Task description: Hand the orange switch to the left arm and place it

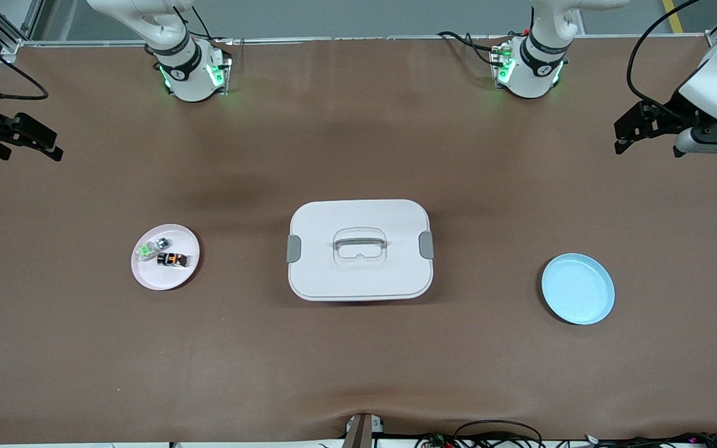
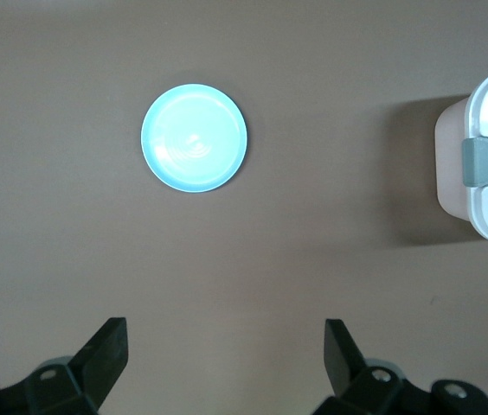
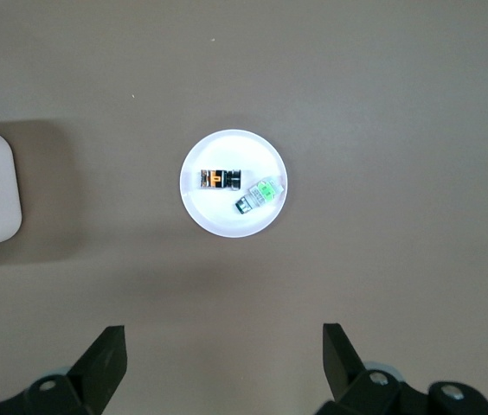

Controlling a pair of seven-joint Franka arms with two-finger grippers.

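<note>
Nothing done yet, by the look of it. Orange switch (image 1: 172, 259) lies untouched on the pink plate (image 1: 147, 279) toward the right arm's end of the table, just beside the green-and-clear component (image 1: 152, 247), which sits slightly farther from the front camera. White box (image 1: 359, 249) stands mid-table, lid on, grey clips at both ends, between the pink plate and the blue plate (image 1: 577, 289). Blue plate is bare, toward the left arm's end, well apart from the box.

Right gripper (image 1: 28, 140) hangs over bare table at the right arm's end, jaws spread wide, holding nothing; its wrist view looks straight down on the pink plate. Left gripper (image 1: 635, 129) hangs over bare table at the left arm's end, jaws wide too, empty, blue plate below its camera.

All steps remain, as I judge it: pick up, pass between the 2 arms clear of the box, set down, likely on the blue plate.

Switch lies flat. Long axis runs roughly along the table's length, from one arm's end toward the other, tilted a little. Orange centre faces up. Which end is metallic I cannot tell.
</note>
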